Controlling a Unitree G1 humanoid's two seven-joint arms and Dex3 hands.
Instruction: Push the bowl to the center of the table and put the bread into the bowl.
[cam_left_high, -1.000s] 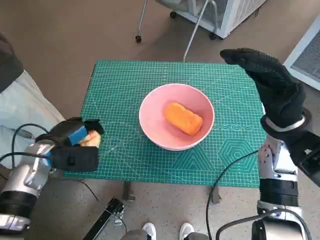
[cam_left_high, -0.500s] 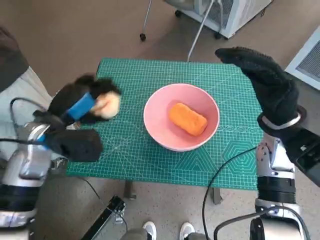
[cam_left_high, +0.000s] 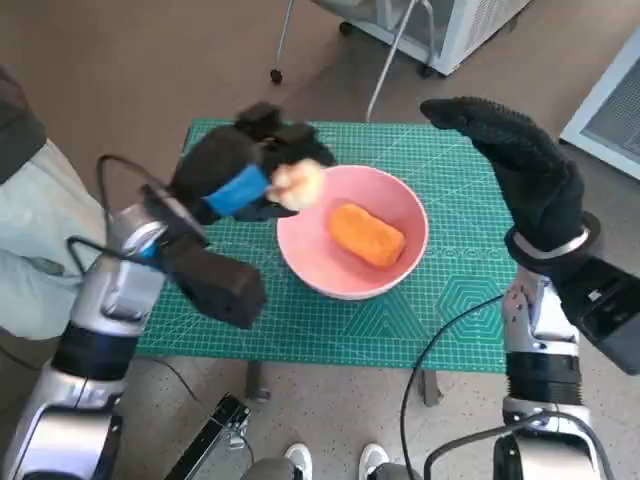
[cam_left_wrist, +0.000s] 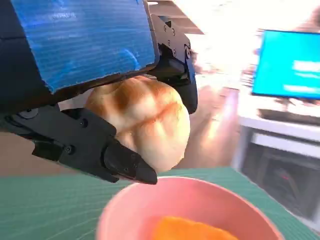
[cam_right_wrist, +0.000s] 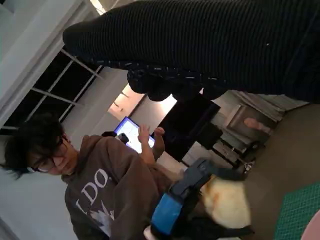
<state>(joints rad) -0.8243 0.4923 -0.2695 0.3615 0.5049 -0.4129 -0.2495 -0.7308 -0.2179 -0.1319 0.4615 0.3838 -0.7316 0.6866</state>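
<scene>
A pink bowl stands near the middle of the green mat, with an orange loaf lying in it. My left hand holds a pale round bread roll in the air just over the bowl's left rim. The left wrist view shows the bread roll gripped between black fingers, right above the bowl. My right hand is raised off the table to the right of the bowl, fingers spread, holding nothing. In the right wrist view my left hand shows with the roll.
A person in a brown hoodie sits beyond the table's left side; their pale trouser leg lies by the mat's left edge. A white cabinet and chair legs stand behind the table. Cables hang at the front right.
My left hand has lifted the roll from the mat's left edge and carried it right, up to the bowl's left rim. The right hand has stayed raised.
</scene>
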